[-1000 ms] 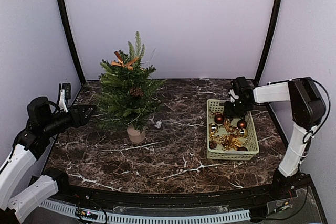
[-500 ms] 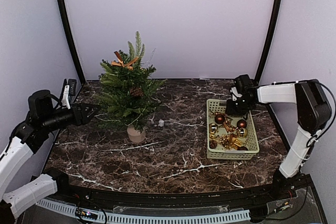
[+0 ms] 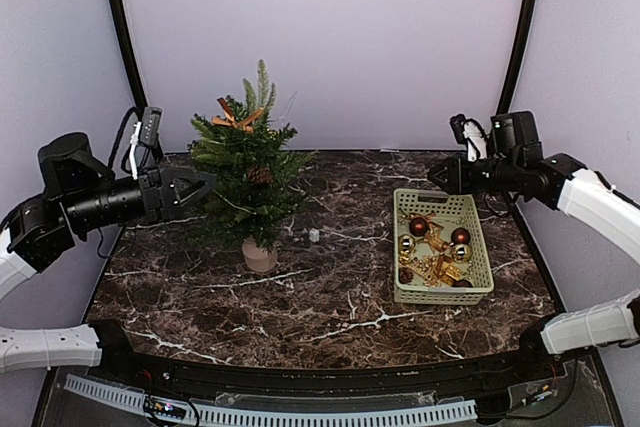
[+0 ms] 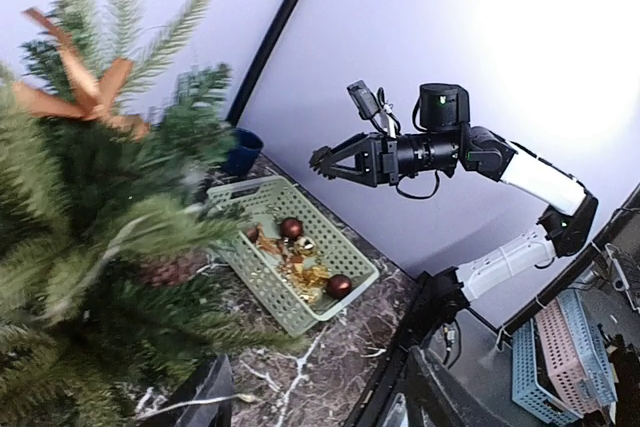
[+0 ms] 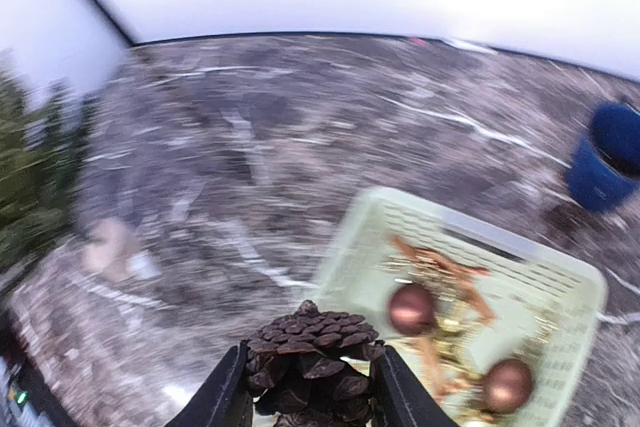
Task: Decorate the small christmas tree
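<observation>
While overhead the small christmas tree (image 3: 245, 182) at ten o'clock wears a bow (image 3: 237, 119) and a hung cone (image 3: 260, 175), the basket (image 3: 440, 297) at three o'clock holds many ornaments (image 3: 437, 247). Left wrist: left gripper (image 4: 315, 392) wide, empty. Right wrist: right gripper (image 5: 310, 387) pinches a pine cone (image 5: 312, 352), unhung.

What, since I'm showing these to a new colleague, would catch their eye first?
Probably the small christmas tree, standing left of centre on the dark marble table with an orange bow near its top. Next, the pale green basket of red and gold baubles on the right, with the right gripper poised near its far end, shut on a pine cone. The left gripper hangs open beside the tree's left branches.
</observation>
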Tool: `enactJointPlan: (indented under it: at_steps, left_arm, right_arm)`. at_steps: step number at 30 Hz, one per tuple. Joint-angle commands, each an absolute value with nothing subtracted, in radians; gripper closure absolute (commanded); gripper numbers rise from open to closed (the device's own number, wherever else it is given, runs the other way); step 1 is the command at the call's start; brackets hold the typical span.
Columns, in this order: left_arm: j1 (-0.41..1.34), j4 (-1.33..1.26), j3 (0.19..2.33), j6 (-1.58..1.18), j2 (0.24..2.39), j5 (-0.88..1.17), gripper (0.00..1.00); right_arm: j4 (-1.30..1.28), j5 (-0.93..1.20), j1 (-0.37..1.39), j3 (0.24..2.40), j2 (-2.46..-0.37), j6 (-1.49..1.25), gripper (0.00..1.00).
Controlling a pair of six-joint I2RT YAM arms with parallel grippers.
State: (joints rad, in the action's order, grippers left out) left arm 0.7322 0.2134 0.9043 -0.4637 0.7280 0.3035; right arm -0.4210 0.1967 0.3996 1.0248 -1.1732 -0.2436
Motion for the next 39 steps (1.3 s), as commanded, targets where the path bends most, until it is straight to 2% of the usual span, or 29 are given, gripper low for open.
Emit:
enactJointPlan:
  at_steps: [1, 4, 6, 14, 23, 32, 39]
  left_arm:
    - [0.926, 0.151, 1.021, -0.515, 0.840, 0.172, 0.39]
    - [1.066, 0.175, 1.112, -0.523, 0.968, 0.106, 0.39]
    - [1.099, 0.166, 1.157, -0.569, 1.023, 0.120, 0.39]
    - [1.115, 0.103, 1.164, -0.762, 1.081, 0.183, 0.37]
    - [1.115, 0.107, 1.149, -0.807, 1.051, 0.153, 0.36]
    - [1.115, 0.371, 1.341, -0.817, 1.120, 0.159, 0.32]
    - [1.114, 0.404, 1.367, -0.857, 1.154, 0.219, 0.26]
  right_arm:
    - [-0.407, 0.345, 0.552, 1.057, -1.108, -0.261, 0.59]
    - [-0.371, 0.354, 0.676, 1.108, -1.109, -0.279, 0.59]
    - [-0.345, 0.353, 0.754, 1.146, -1.127, -0.283, 0.60]
    - [-0.337, 0.272, 1.009, 1.292, -1.224, -0.204, 0.59]
    - [-0.331, 0.213, 1.101, 1.339, -1.273, -0.173, 0.59]
    - [-0.391, 0.129, 1.225, 1.473, -1.349, -0.084, 0.59]
    - [-0.434, 0.075, 1.269, 1.559, -1.431, -0.029, 0.59]
